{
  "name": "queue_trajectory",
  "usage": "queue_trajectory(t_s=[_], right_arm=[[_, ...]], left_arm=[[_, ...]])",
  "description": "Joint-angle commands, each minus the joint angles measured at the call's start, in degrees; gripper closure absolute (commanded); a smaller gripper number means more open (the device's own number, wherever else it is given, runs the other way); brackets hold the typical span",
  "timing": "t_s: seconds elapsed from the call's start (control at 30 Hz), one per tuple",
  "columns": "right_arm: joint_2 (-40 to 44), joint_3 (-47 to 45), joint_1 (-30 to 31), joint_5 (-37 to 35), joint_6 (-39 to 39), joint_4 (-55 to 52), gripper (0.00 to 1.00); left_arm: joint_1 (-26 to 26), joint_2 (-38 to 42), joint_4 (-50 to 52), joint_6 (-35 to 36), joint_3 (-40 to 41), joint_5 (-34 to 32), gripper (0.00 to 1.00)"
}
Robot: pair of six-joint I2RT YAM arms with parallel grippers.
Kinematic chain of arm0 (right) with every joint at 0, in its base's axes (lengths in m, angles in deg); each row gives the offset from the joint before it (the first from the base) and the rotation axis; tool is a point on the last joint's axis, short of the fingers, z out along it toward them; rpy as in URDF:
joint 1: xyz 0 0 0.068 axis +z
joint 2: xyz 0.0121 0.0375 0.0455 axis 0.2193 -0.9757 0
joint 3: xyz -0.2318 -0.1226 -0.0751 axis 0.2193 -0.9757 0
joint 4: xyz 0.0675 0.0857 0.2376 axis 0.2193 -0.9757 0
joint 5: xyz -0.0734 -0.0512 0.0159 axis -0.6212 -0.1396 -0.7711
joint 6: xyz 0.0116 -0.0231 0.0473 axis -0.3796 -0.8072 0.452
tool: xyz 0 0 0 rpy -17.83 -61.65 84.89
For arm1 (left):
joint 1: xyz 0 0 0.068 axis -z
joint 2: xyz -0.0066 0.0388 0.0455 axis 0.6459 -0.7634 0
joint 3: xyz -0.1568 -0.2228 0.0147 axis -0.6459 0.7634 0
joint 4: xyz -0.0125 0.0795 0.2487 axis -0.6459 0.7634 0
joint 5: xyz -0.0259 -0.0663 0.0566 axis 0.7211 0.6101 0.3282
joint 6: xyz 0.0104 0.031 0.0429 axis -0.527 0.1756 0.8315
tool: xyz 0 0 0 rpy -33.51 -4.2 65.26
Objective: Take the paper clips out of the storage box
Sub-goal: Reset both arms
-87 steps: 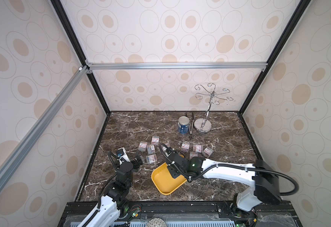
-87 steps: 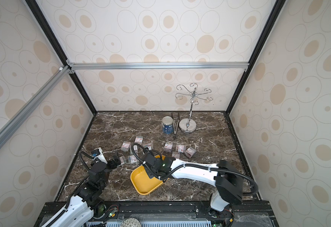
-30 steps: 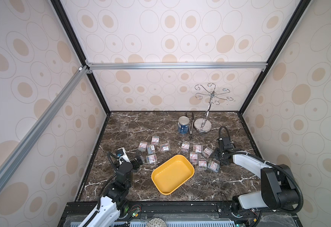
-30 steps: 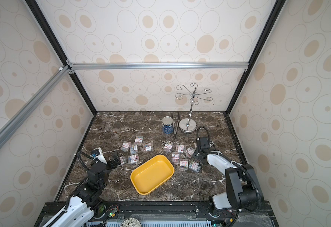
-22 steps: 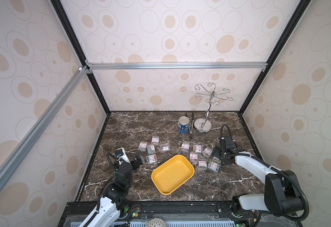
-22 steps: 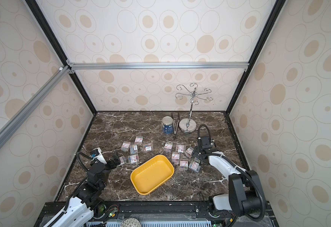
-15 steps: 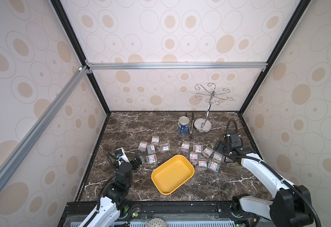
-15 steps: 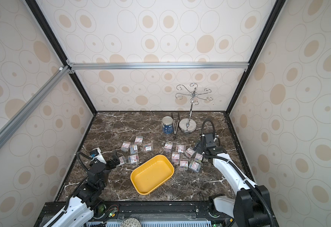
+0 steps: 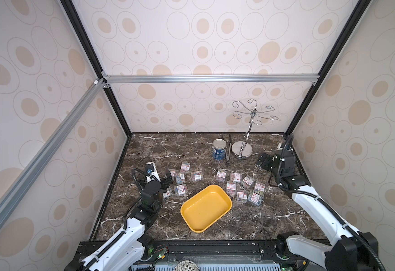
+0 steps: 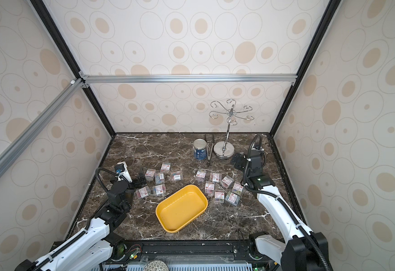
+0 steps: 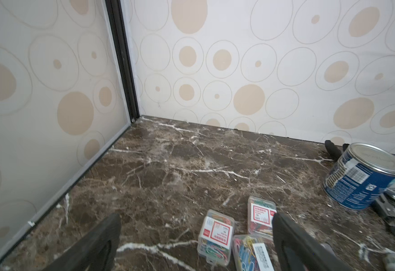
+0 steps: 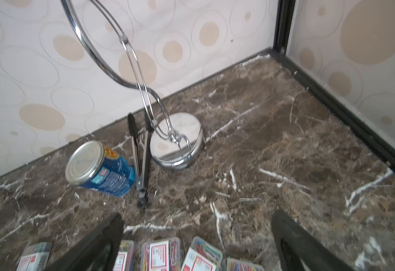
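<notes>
Yellow and bare inside, the storage box [image 9: 203,208] rests on the bench [image 9: 262,218] with the paper clips [image 9: 241,195] grouped just beside it; with the left pincer [image 11: 196,219] and right pincer [image 12: 197,217] spread wide and empty, lift them clear without nudging any case.
</notes>
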Motion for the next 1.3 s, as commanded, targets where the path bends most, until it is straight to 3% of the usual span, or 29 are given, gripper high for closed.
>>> queue_trajectory(t_s=[0.0,0.1,0.17,0.2,0.3,0.37,0.4,0.47,0.53,0.57,0.67,0.8,0.83,0.87,0.9,0.97,1.07,1.13,1.2,1.27], right_arm=[[-1.1,-10.67,-0.52,-12.76,-3.75,23.63,0.01],[-7.53,-20.15,-1.64,-15.72,-18.52,47.17,0.0],[-8.07,-18.37,-2.1,-16.4,-23.33,41.78,0.0],[-8.42,-15.68,-3.16,-14.25,-24.51,33.0,0.0],[-11.06,-11.04,-5.08,-14.33,-23.03,20.67,0.03],[-12.05,-14.65,-5.19,-11.52,-24.86,26.0,0.03],[-12.99,-17.23,-5.35,-10.18,-25.75,30.09,0.04],[-15.68,-20.71,-5.27,-9.84,-27.56,40.04,0.04],[-15.05,-19.03,-5.48,-3.26,-27.04,35.13,0.03],[-15.22,-19.15,-5.66,1.07,-27.97,35.83,0.03],[-16.06,-18.38,-5.75,7.56,-30.06,35.17,0.03],[-16.82,-17.47,-8.43,16.13,-29.27,34.65,0.02],[-17.56,-17.54,-8.9,18.27,-29.0,35.37,0.02],[-18.82,-17.39,-9.34,20.12,-29.34,36.11,0.01],[-20.88,-16.42,-9.5,20.59,-29.56,36.27,0.01],[-25.02,-14.47,-9.62,19.46,-29.0,37.94,0.01],[-24.42,-16.04,-9.67,17.19,-28.3,39.07,0.01],[-24.87,-17.55,-9.69,16.62,-28.16,41.94,0.01],[-25.1,-17.73,-9.59,16.86,-28.32,42.82,0.01],[-24.98,-17.61,-9.6,16.86,-28.3,42.45,0.01]], left_arm=[[-2.68,-1.8,-17.37,8.83,3.12,1.55,0.01],[-6.88,-5.02,-23.04,7.57,6.36,2.01,0.0],[-10.12,-8.04,-20.78,5.77,5.94,1.35,0.0],[-11.38,-10.13,-21.09,5.81,6.35,0.27,0.0],[-13.03,-16.79,-27.83,7.1,10.29,-5.94,0.01],[-13.01,-18.94,-33.16,7.58,12.67,-10.02,0.04],[-13.08,-17.72,-34.22,8.03,13.7,-7.78,0.05],[-13.26,-16.6,-45.66,8.92,18.62,-6.06,0.04],[-13.71,-19.76,-58.21,10.87,22.83,-3.88,0.04],[-13.66,-21.08,-59.93,11.3,22.94,-3.3,0.04],[-13.67,-25.09,-56.52,11.82,18.69,-2.0,0.03],[-13.75,-39.33,-62.13,12.63,12.54,0.37,0.01],[-13.48,-42.67,-65.34,15.76,10.97,1.81,0.03],[-13.62,-40.58,-60.29,14.44,10.22,2.85,0.03],[-14.78,-37.82,-55.16,12.13,10.31,4.78,0.0],[-15.47,-39.54,-59.85,12.21,11.14,4.74,0.0],[-16.81,-40.12,-53.68,11.52,8.22,8.9,0.0],[-17.27,-44.2,-58.57,12.52,8.29,11.33,0.0],[-17.34,-42.38,-53.83,11.69,7.72,11.64,0.0],[-17.35,-43.74,-57.02,12.07,8.04,11.35,0.0]])
